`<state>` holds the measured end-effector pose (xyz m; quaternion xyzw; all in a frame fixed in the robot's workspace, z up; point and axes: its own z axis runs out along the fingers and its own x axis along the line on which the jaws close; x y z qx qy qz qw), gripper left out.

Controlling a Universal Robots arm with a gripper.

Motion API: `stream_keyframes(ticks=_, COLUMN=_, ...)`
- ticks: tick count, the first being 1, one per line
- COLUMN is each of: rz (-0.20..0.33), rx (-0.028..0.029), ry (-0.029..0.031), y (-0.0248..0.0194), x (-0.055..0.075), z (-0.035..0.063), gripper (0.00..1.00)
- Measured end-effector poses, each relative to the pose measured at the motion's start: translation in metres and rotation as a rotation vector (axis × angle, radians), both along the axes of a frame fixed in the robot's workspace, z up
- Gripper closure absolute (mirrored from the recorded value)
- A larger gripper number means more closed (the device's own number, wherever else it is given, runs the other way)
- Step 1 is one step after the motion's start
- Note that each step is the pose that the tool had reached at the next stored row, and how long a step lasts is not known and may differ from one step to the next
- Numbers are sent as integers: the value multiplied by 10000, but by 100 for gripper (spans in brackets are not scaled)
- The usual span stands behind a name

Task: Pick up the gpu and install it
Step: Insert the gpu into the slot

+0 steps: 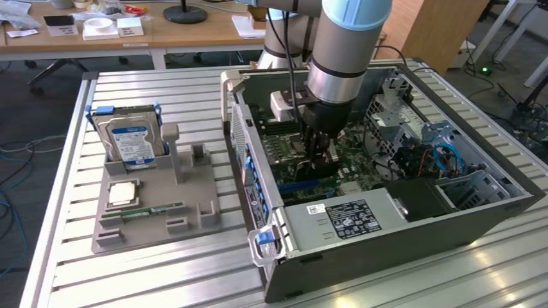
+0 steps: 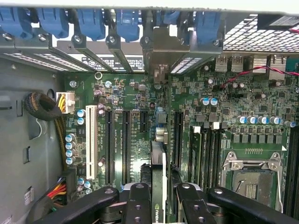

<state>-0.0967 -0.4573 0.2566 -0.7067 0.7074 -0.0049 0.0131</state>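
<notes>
1. Clearly, we see the gripper (image 2: 159,200) lowered inside the open computer case (image 1: 479,218), its fingers (image 2: 139,205) partly closed and clamped on the top edge of the gpu (image 2: 159,177).
2. We see the gpu held edge-on and upright between the 2 fingers, just above the motherboard (image 2: 224,107), over the row of long black expansion slots (image 2: 126,144); whether its edge already touches a slot we cannot tell.
3. We judge the card light and stiff but fragile: a thin board that tolerates no twisting, with exposed parts on its face.
4. We think the best hold is where it is now, across the flat faces near the middle of the upper edge, so it hangs level.
5. On the exterior view's left, a grey fixture tray (image 1: 154,212) carries a hard drive (image 1: 130,138) and a RAM stick (image 1: 153,210), well apart from the case.
</notes>
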Motion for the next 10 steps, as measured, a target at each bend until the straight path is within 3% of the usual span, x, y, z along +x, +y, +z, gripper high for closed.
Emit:
stream_keyframes(ticks=6, rz=508, rx=0, ry=0, y=0, x=0, z=-4, gripper=74)
stream_keyframes(ticks=10, rz=552, rx=0, ry=0, y=0, x=0, z=-7, gripper=74)
